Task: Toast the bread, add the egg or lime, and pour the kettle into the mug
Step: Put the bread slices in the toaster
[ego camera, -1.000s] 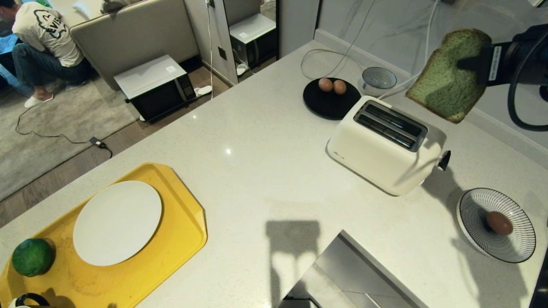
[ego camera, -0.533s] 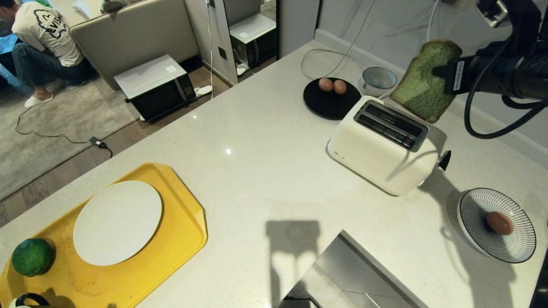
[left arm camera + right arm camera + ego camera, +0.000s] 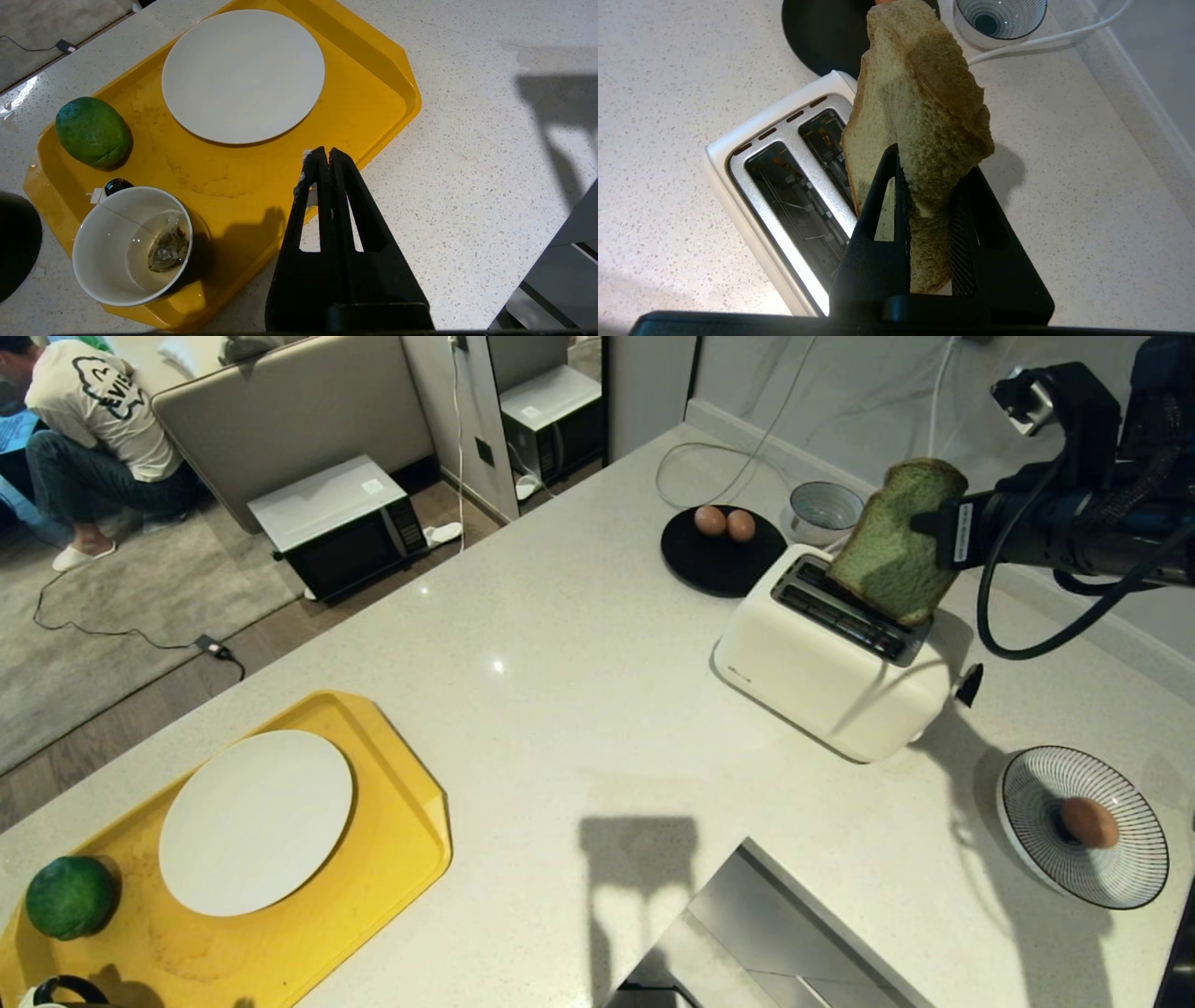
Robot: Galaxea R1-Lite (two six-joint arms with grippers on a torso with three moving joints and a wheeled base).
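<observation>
Bread (image 3: 892,546) pinched upright between right gripper (image 3: 924,182) fingers (image 3: 882,196), lower corner just over the toaster (image 3: 831,663) slot nearer the wall, not yet seated. Left gripper (image 3: 324,156) hanging over the yellow tray (image 3: 373,93) edge, fingers pressed together on nothing (lime (image 3: 92,131), white plate (image 3: 243,74) and mug (image 3: 131,245) with a teabag all on that tray). Eggs: two on the black plate (image 3: 719,569) behind the toaster, one in the striped dish (image 3: 1083,826) on the bench (image 3: 579,709).

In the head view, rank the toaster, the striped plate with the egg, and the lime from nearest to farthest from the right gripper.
From the right gripper, holding the green bread slice:
1. White two-slot toaster, directly beneath.
2. Black-and-white striped plate, at the counter's right edge.
3. Dark green lime, far left on the yellow tray.
</observation>
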